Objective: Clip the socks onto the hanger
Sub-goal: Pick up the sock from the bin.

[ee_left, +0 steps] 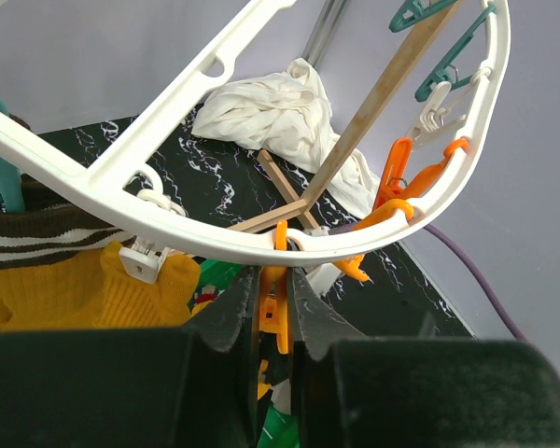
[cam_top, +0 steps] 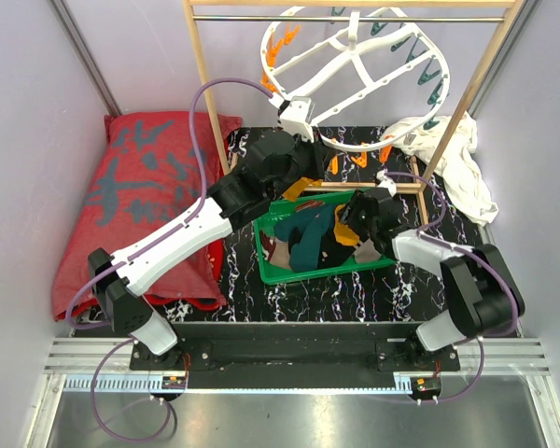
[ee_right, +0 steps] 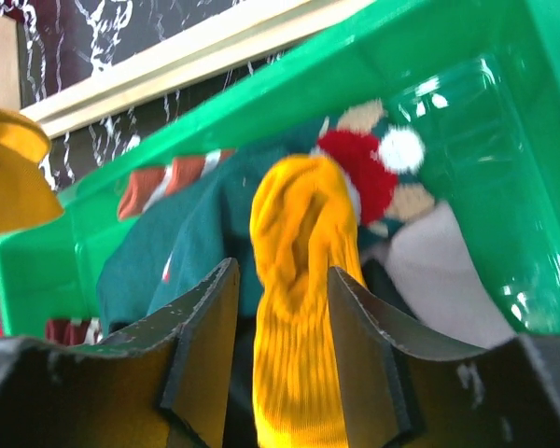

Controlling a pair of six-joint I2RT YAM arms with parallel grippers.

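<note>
The left tool (ee_left: 271,291) is closed on an orange peg (ee_left: 278,322) that hangs under the lower rim of the hanger (ee_left: 168,131). The hanger, a white oval openwork frame, hangs tilted from the top bar of a wooden rack (cam_top: 210,112), above the back of the counter (cam_top: 355,289). Orange and teal pegs dangle along its rim. Just beside the held peg, a striped-cuff mustard sock (ee_left: 93,280) hangs from a white clip on the rim.

The right tool (ee_right: 285,280) is down over a green bin (ee_right: 429,56), its two fingers closing on either side of a mustard sock (ee_right: 303,215) that rises between them. Behind that sock, inside the bin, lie a teal sock (ee_right: 196,233), a red, white and teal patterned sock (ee_right: 373,173), and a piece with orange and white stripes (ee_right: 168,177).

The bin sits mid-counter between the two arms. A crumpled white cloth (cam_top: 448,159) lies at the far right, and a red cloth (cam_top: 149,187) at the left.
</note>
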